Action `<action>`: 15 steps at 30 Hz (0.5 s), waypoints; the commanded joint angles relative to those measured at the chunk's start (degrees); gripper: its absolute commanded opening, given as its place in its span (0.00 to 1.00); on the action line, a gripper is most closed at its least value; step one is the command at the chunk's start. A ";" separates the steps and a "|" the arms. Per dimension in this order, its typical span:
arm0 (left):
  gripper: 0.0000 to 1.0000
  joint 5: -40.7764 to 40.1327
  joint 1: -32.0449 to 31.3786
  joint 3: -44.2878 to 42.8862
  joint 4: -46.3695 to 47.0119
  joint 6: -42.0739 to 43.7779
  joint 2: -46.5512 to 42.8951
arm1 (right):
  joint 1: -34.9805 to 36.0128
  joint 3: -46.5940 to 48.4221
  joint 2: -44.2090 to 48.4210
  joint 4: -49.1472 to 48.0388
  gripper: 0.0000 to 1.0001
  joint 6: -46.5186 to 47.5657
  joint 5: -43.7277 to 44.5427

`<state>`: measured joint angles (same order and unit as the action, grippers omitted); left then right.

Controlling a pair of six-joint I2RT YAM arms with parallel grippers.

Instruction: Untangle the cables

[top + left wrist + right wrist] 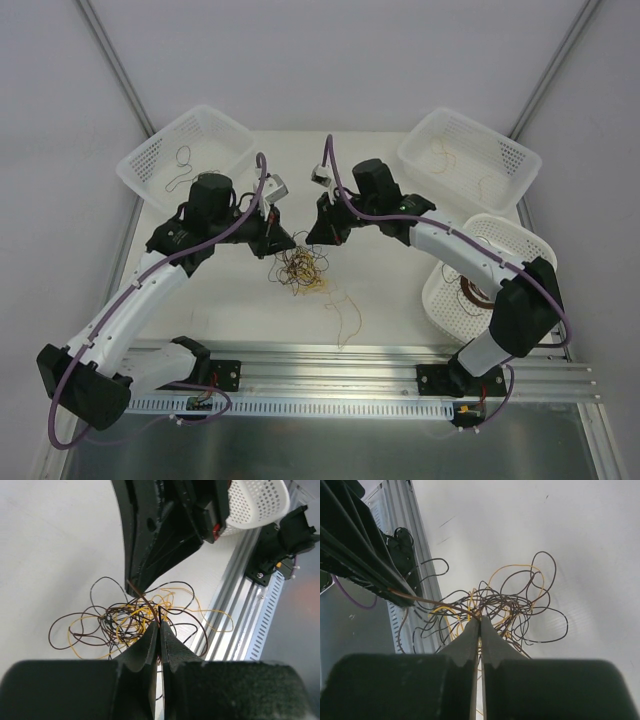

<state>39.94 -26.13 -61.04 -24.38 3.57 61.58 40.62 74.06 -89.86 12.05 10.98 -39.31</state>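
Top external view: the cables (300, 268) sit in one knotted heap in the middle of the worktop (385, 280). The left claw (276, 243) and right claw (314, 238) are both held well above the heap's far edge, close together. A few strands already lie in the far-left basket (140, 168) and far-right basket (520, 160), and one loose strand (345, 318) trails toward the rail (350, 362). I judge the sorting begun but most of it left. The round basket (505, 228) by the right arm holds a ring coil (472, 296), well apart from the heap. Left wrist view: the left claw is very slightly open around a brown strand (142, 600) that runs taut up to the right claw's tip. Right wrist view: the right claw is closed tight on that strand, above the heap. The many loops crossing around the strand look likely to drag along with it.
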 commanded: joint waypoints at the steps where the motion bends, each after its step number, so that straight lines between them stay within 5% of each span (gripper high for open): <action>1: 0.00 -4.15 0.38 1.27 0.91 0.21 -1.81 | 0.07 4.32 2.84 0.23 0.01 1.93 -0.07; 4: 0.09 -18.33 0.38 2.76 0.91 -1.54 -1.64 | 0.07 8.53 4.34 4.88 0.01 2.99 4.58; 7: 0.29 -29.26 0.47 4.25 0.74 -3.40 -1.99 | 0.16 12.66 6.01 9.02 0.01 2.82 10.99; 9: 0.50 -31.32 0.47 4.87 0.74 -5.59 -2.78 | 0.16 14.35 6.98 10.27 0.01 2.12 14.50; 15: 0.77 -25.63 0.47 6.28 2.40 -5.51 -6.03 | 0.16 19.80 7.60 12.38 0.01 -4.29 17.59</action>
<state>13.47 -26.13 -55.35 -24.34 -0.99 58.74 40.64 90.61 -84.27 22.79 10.20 -25.36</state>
